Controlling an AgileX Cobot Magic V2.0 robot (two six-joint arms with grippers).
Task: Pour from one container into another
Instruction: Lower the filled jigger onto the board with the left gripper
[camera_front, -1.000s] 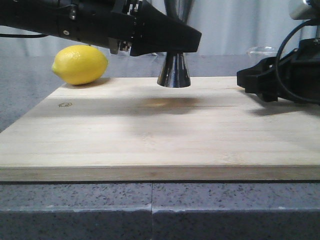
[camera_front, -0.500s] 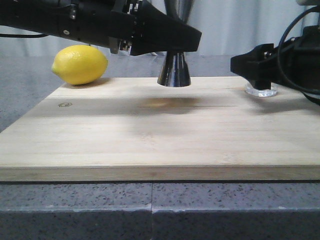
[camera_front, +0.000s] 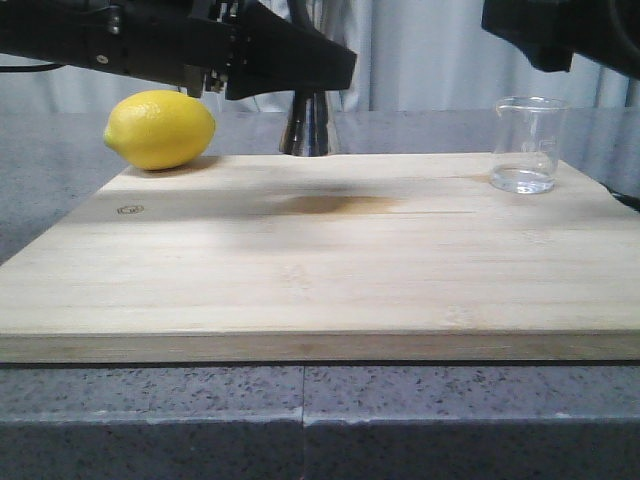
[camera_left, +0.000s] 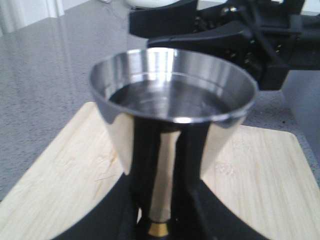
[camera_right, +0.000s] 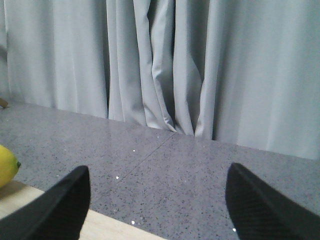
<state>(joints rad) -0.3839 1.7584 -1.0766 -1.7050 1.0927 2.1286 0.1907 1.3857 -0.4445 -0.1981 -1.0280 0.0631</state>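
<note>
The steel jigger (camera_front: 308, 127) is at the board's far edge, left of centre, and my left gripper (camera_front: 325, 72) is shut on its narrow waist. In the left wrist view its upper cup (camera_left: 172, 92) holds clear liquid, and black fingers (camera_left: 142, 165) press on either side just above the gold band (camera_left: 160, 229). I cannot tell whether its foot touches the board. The clear glass beaker (camera_front: 527, 145) stands upright on the board's far right with nothing holding it. My right gripper (camera_front: 550, 35) hangs open above the beaker, its fingertips (camera_right: 60, 205) wide apart with nothing between them.
A yellow lemon (camera_front: 160, 128) lies at the far left corner of the wooden board (camera_front: 320, 270), and it also shows in the right wrist view (camera_right: 6, 165). The board rests on a grey speckled counter (camera_front: 300, 420). A pale curtain (camera_right: 160, 60) hangs behind.
My right gripper has let go of the beaker and risen well above it. My left gripper has carried the jigger farther from the camera and slightly left.
</note>
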